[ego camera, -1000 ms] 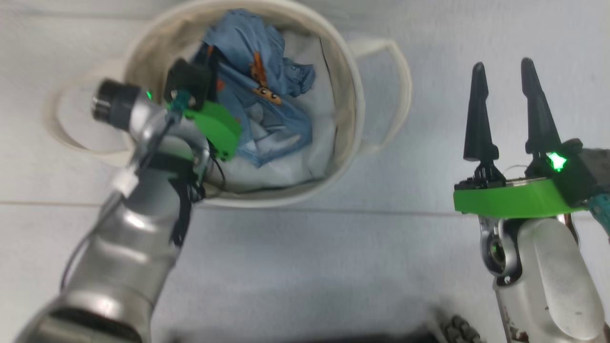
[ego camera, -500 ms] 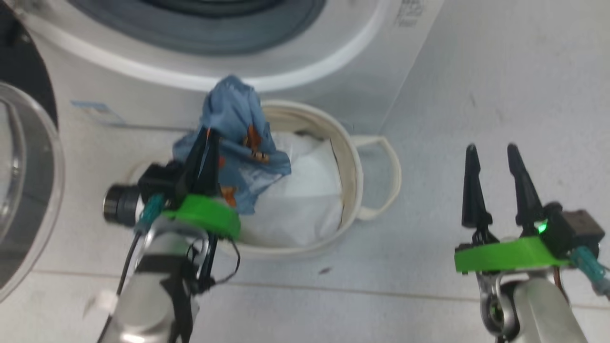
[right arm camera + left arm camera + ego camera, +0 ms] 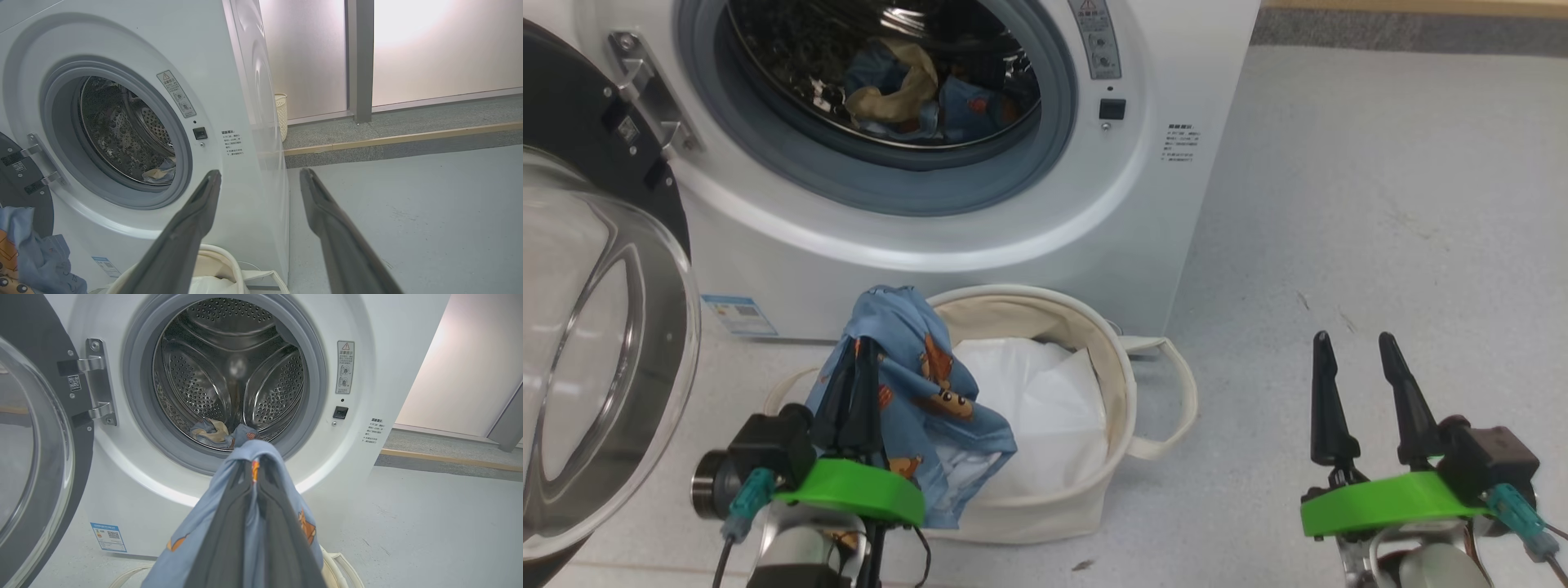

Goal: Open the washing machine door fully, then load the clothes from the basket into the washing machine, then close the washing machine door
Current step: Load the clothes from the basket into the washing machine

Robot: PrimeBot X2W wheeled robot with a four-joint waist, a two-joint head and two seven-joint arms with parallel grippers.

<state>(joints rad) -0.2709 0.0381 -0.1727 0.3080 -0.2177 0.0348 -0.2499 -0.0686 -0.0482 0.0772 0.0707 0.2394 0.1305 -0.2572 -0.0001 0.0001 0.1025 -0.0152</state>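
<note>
We see the left claw [image 3: 856, 347] clamped on the clothes [image 3: 931, 400] above the basket [image 3: 1123, 384]; the right claw [image 3: 1352, 336] stands wide open, empty.

drum mouth [image 3: 229, 371] unblocked, door [image 3: 596, 367] aside left

The basket [image 3: 1123, 384] sits on the floor [image 3: 1339, 204] just before the washer [image 3: 980, 245], whose door [image 3: 605, 343] stands open at its left. Clothes [image 3: 898, 86] lie in the drum [image 3: 192, 379]. Another piece [image 3: 907, 327] hangs over the basket's left rim, pinched in the left gripper [image 3: 856, 349]. The right gripper [image 3: 1352, 339] stands well to the basket's right.
</note>
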